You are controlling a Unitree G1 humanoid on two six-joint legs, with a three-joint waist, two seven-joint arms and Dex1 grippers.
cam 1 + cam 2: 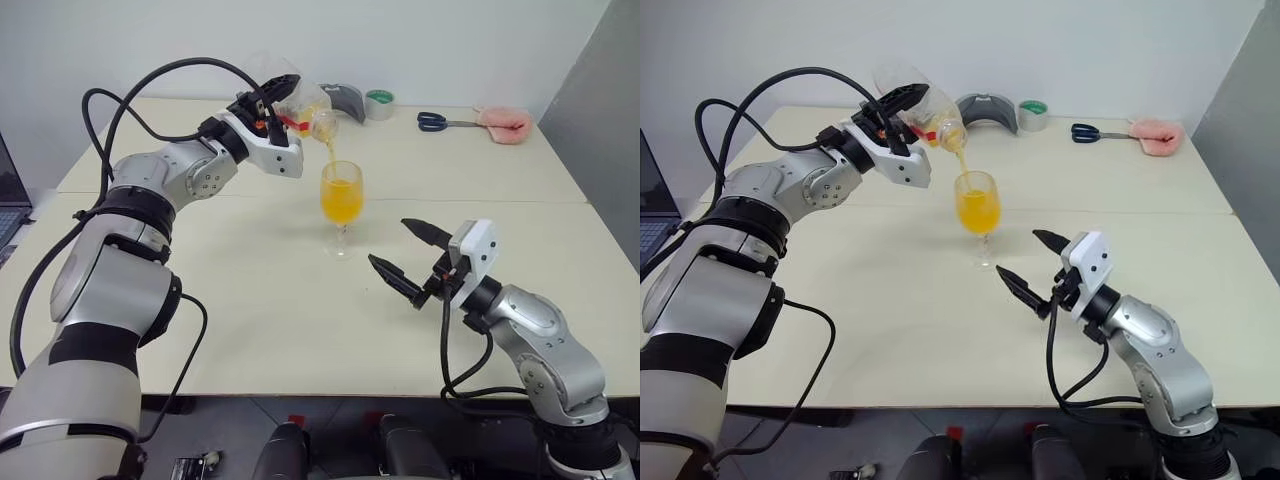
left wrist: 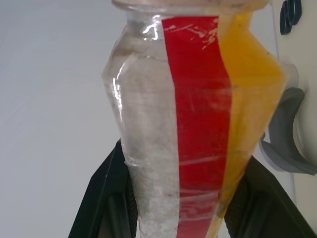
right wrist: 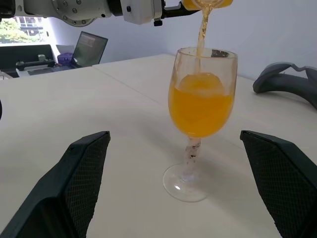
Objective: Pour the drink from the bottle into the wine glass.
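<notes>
On your left, the left gripper [image 1: 268,103] is clamped round the bottle [image 1: 290,100], holding it raised above the table [image 1: 250,300] and tipped over so its neck points down toward the wine glass [image 1: 341,205]. In the left wrist view you can see the two black fingers [image 2: 106,198] pressed against either side of the clear body, with the red strip [image 2: 198,124] running along it and the drink [image 2: 247,84] pooled against the lower side of the bottle. A thin orange stream falls from the bottle's mouth into the bowl of the glass, which stands upright on its foot near the middle of the table and is roughly half to two-thirds full of orange liquid. Moving right, your right gripper [image 1: 410,262] hovers low over the table just beside the glass, on the near right of it, its fingers spread wide with nothing between them; in the right wrist view the glass stands ahead of the two fingertips, apart from both. Along the far edge of the table, from left to right, lie a grey curved object [image 1: 345,100], a roll of tape [image 1: 379,103], a pair of blue-handled scissors [image 1: 445,122] and a pink cloth-like item [image 1: 503,124]. A laptop [image 3: 89,48] sits at the far left edge.
</notes>
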